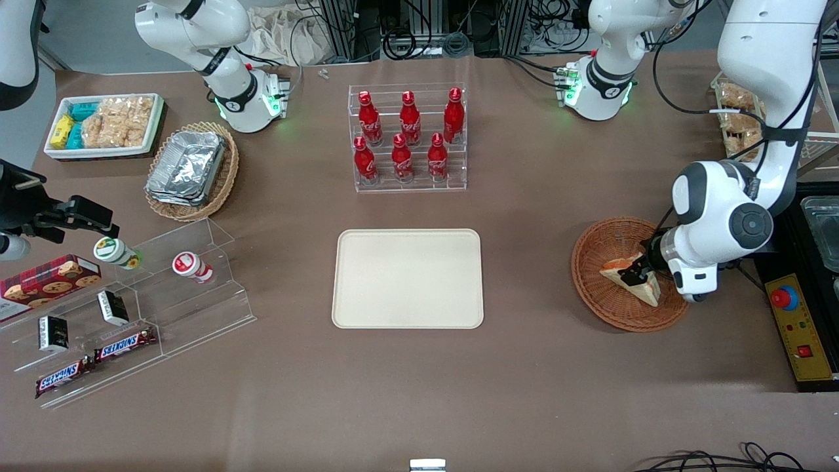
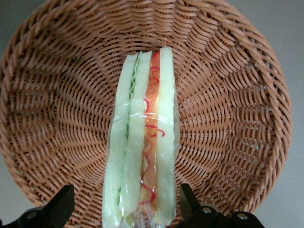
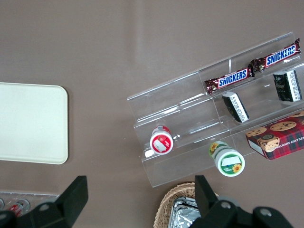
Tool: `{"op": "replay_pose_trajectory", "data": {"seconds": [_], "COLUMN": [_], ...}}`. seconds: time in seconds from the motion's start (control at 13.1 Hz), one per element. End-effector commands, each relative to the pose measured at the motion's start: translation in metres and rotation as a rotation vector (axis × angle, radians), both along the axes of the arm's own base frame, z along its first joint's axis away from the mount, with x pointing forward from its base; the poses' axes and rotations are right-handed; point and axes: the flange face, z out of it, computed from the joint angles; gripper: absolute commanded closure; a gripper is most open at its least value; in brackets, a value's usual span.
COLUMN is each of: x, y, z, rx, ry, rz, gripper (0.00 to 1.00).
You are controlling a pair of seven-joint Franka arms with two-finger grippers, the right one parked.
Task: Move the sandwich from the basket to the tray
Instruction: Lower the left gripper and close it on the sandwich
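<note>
The left arm's gripper [image 2: 126, 211] is above the basket [image 1: 606, 298] with its jaws spread open, one on each side of the sandwich [image 2: 142, 142]. The wrapped sandwich lies in the basket, cut edge toward the wrist camera, showing green and red-orange filling. The basket sits on the worktop [image 1: 524, 367] toward the working arm's end, well apart from the cream tray [image 1: 408, 278], which is nearer the front camera than the rack of red bottles [image 1: 408, 139].

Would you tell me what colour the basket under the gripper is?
Reddish-brown basket, clearest in the left wrist view; gripper above it.
</note>
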Motion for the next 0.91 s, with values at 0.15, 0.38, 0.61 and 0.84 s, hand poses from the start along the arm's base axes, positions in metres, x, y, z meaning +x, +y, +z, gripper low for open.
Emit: {"op": "replay_pose_trajectory", "data": {"seconds": [0.15,0.38,0.61,0.84], "x": [-0.002,0.005,0.012,0.019], "y": [0.001,0.0,0.001,-0.004], "z": [-0.011,-0.003,0.017,0.048], "rx": [-0.001,-0.001,0.004,0.039], "ry": [-0.036,-0.058,-0.087,-0.082], "rz": [0.014,0.003,0.001,-0.042], "gripper": [0.37,0.98,1.0,1.0]}}
